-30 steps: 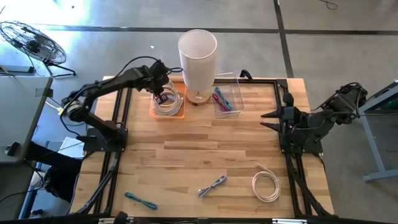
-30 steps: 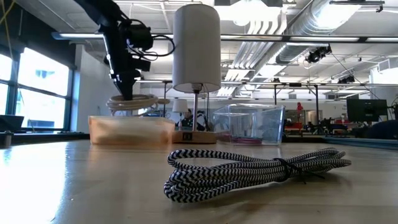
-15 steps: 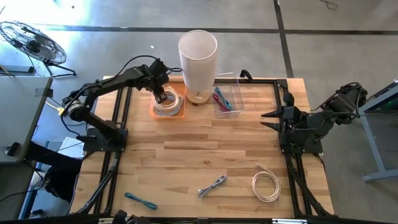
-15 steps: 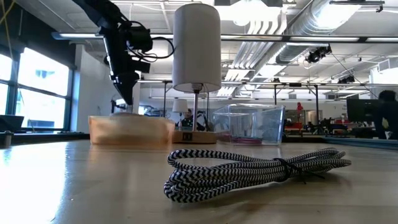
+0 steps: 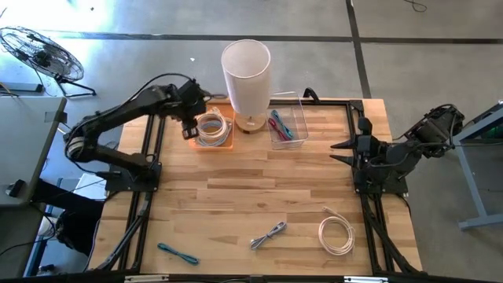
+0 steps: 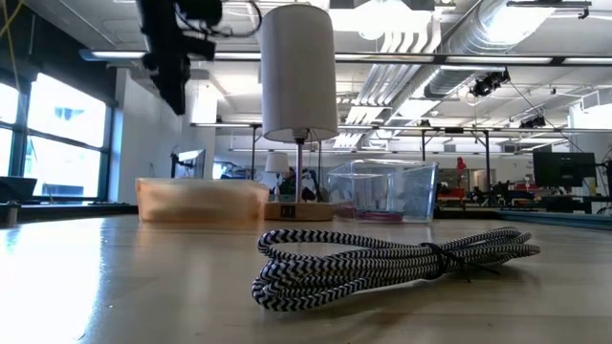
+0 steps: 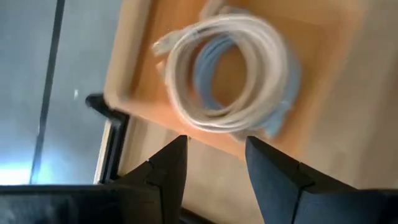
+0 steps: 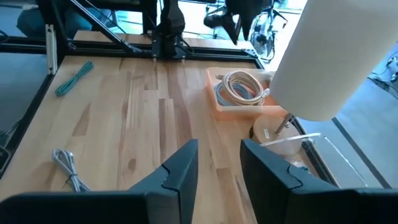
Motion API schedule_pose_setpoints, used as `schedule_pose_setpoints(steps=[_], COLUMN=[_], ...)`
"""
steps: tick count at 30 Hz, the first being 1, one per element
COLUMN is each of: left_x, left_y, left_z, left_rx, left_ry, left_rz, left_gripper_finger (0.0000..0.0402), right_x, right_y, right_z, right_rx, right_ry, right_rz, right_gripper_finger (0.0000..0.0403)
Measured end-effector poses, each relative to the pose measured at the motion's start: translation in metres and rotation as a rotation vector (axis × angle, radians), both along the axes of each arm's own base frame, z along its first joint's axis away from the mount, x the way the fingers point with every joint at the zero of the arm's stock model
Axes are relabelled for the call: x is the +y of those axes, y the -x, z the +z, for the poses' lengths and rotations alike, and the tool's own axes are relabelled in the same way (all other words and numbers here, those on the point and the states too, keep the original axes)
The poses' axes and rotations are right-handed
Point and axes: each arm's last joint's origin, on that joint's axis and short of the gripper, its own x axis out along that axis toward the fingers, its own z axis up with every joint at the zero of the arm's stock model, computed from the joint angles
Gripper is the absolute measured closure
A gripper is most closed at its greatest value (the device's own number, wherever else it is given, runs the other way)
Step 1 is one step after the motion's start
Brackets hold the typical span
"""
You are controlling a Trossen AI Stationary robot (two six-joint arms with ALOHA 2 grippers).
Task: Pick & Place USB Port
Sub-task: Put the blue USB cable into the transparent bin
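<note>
The left end effector (image 7: 214, 155), fingers apart and empty, is hovering above the orange tray (image 5: 223, 144) holding the white cable (image 5: 211, 126), suggesting another cable pickup comes next.

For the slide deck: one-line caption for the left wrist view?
Left gripper, fingers open, above white coiled cable lying in orange tray.

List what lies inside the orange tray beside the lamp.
The orange tray holds a white coiled cable lying on a pale blue cable, mostly covered by it.
</note>
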Motion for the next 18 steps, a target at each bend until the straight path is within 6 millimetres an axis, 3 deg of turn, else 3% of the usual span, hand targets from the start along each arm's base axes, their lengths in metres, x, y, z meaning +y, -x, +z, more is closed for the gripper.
schedule_pose_setpoints(steps=[8, 18], left_x=[-0.081, -0.184], left_y=[0.008, 0.009], left_z=[0.029, 0.028], left_rx=[-0.221, -0.245], left_ry=[0.087, 0.234], left_rz=[-0.295, -0.657], left_gripper_finger=[0.0243, 0.0243], right_x=[-0.001, 0.0], right_y=[0.0, 0.0], right_z=[0.0, -0.001], right_rx=[0.011, 0.024], right_ry=[0.061, 0.079], right_rz=[0.007, 0.04], right_gripper_finger=[0.029, 0.029])
